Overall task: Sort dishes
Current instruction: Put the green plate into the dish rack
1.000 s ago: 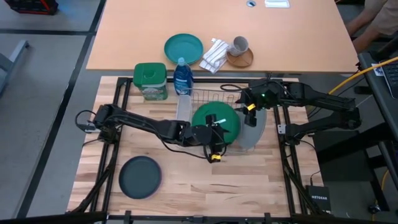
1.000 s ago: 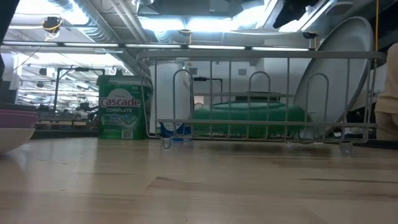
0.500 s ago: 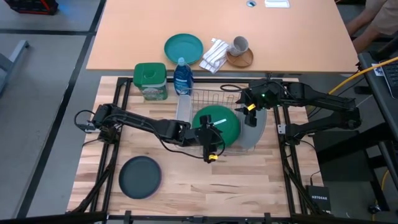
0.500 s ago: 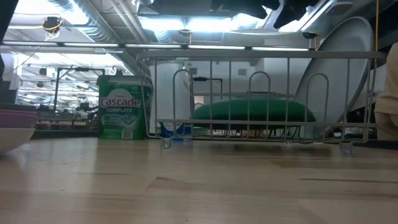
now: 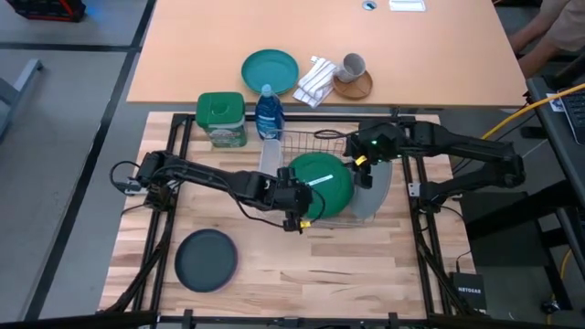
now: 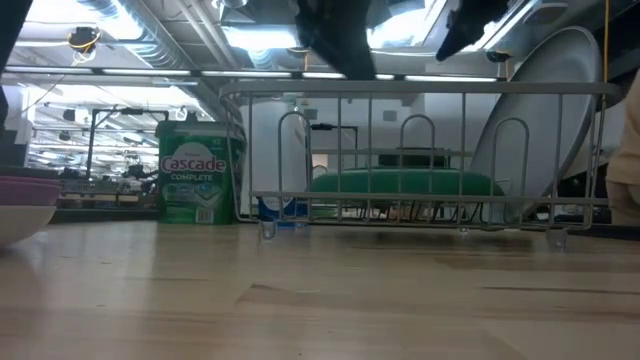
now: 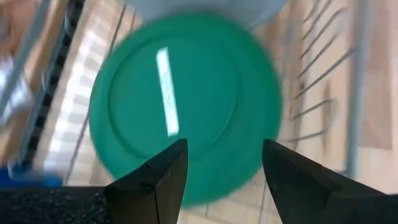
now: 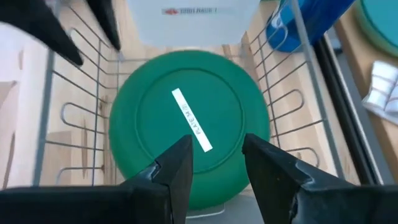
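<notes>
green plate (image 5: 322, 181) flat in wire rack (image 5: 311, 144) | left tool (image 5: 302, 212) wide, empty, at rack's near edge | right tool (image 5: 363, 163) spread above (empty) | risk: fingers snagging rack wires

We see the green plate (image 5: 322, 180) lying flat, underside up, in the wire rack (image 5: 302, 144); a large light grey plate (image 6: 540, 110) stands on edge beside it; the dark grey plate (image 5: 206, 260) lies flat on the table, well apart.

"Cascade Complete" on green tub (image 6: 201, 172)
</notes>
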`<action>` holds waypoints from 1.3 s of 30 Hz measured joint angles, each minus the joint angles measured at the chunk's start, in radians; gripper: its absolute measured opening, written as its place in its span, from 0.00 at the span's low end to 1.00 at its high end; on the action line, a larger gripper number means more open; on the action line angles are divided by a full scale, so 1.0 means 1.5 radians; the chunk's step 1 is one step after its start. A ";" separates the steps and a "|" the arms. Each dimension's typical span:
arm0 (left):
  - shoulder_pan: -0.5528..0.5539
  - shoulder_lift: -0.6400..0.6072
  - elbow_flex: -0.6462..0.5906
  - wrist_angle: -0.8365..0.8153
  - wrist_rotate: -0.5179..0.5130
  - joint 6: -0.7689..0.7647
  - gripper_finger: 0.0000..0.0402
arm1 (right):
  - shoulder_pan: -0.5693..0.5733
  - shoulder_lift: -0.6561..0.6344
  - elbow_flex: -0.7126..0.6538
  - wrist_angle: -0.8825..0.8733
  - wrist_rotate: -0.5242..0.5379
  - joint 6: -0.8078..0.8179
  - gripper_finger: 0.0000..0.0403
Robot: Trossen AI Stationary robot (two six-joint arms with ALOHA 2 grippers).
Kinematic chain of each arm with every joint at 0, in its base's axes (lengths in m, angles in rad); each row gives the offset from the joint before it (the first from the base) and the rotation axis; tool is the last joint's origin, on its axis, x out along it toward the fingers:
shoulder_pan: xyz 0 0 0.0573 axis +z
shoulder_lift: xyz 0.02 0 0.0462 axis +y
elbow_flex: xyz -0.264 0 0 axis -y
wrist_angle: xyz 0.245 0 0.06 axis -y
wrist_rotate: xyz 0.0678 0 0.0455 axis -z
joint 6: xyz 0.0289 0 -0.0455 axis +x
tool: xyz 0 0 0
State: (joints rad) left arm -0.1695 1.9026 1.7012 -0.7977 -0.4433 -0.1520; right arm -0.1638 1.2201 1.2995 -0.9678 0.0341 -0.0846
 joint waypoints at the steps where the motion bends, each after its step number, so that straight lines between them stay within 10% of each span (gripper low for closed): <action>1: 0.004 0.000 0.000 -0.014 0.000 -0.020 0.48 | 0.000 0.009 0.000 -0.004 0.000 -0.001 0.37; 16: 0.023 0.000 0.000 -0.094 0.012 0.099 0.48 | -0.011 0.048 0.000 -0.026 0.066 -0.089 0.37; 39: 0.020 0.001 0.000 -0.095 0.016 0.049 0.48 | -0.268 0.254 -0.001 -0.040 -0.200 0.005 0.37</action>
State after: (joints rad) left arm -0.1394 1.9038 1.7012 -0.9401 -0.4190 -0.0792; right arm -0.5659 1.6004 1.2987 -1.0271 -0.2663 -0.0772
